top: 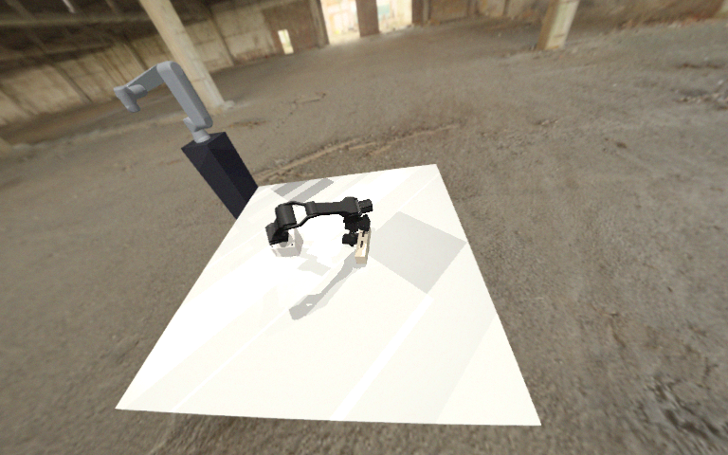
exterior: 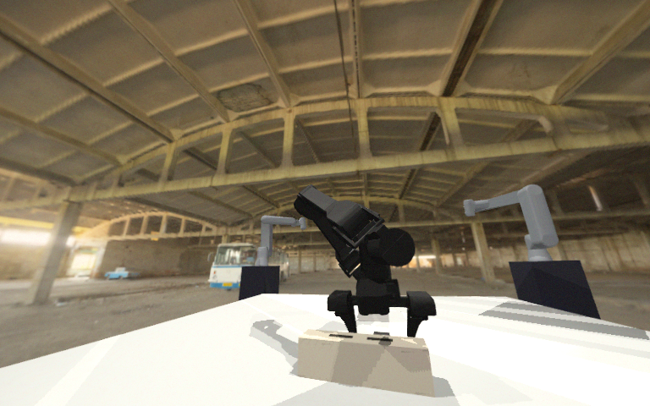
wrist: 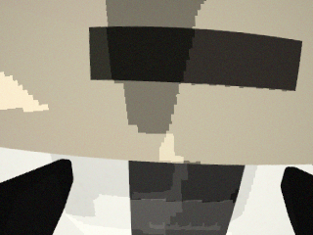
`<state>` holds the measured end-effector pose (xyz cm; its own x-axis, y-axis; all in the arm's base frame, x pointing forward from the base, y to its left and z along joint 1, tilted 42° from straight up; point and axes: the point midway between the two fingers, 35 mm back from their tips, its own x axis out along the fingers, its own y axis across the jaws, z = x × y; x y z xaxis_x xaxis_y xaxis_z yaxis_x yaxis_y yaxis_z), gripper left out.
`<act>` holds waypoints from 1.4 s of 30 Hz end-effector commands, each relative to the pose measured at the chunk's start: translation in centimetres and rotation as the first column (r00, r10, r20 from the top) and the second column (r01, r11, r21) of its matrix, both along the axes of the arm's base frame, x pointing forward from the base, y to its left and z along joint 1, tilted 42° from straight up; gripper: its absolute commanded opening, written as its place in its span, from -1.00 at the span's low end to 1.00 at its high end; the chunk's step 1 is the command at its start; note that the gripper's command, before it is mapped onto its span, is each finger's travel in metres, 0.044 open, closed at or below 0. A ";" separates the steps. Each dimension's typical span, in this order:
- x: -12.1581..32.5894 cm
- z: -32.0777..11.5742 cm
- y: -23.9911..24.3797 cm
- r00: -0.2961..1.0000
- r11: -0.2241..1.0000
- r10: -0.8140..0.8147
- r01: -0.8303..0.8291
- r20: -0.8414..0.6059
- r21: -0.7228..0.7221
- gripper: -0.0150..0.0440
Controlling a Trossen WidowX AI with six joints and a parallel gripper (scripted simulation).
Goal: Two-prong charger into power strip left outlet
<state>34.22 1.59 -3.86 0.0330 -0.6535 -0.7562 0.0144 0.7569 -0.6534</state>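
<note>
The beige power strip (top: 360, 260) (exterior: 369, 364) (wrist: 54, 127) lies on the white table, with two dark recesses in its top in the exterior view; one dark recess (wrist: 235, 61) fills much of the wrist view. My gripper (exterior: 382, 333) (wrist: 179, 176) is open, low at the strip's far side in the exterior view, its fingers wide apart. A dark grey block, seemingly the charger (wrist: 181, 215), stands between the fingers in the wrist view with space on both sides, at the strip's edge. Its prongs are hidden, so I cannot tell whether they are in an outlet.
The white table (top: 311, 372) (exterior: 168, 362) carries the arm's pale base (top: 286, 246) and patchy shadows. A grey arm on a dark pedestal (top: 221, 169) (exterior: 553, 287) stands beyond the table edge, and another pedestal (exterior: 259, 282) stands at the back left in the exterior view.
</note>
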 end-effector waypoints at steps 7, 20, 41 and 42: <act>-0.4 -0.1 -0.1 1.000 1.000 -0.003 0.003 0.007 -0.003 1.00; -1.1 -0.2 -0.1 1.000 1.000 -0.003 0.003 0.009 -0.002 1.00; -3.4 -0.4 -0.1 1.000 1.000 -0.003 0.003 0.007 -0.002 1.00; -3.5 -0.4 -0.1 1.000 1.000 -0.003 0.003 0.007 -0.002 1.00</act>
<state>31.19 1.52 -4.14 0.0406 -0.6567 -0.7530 0.0179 0.7540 -0.6566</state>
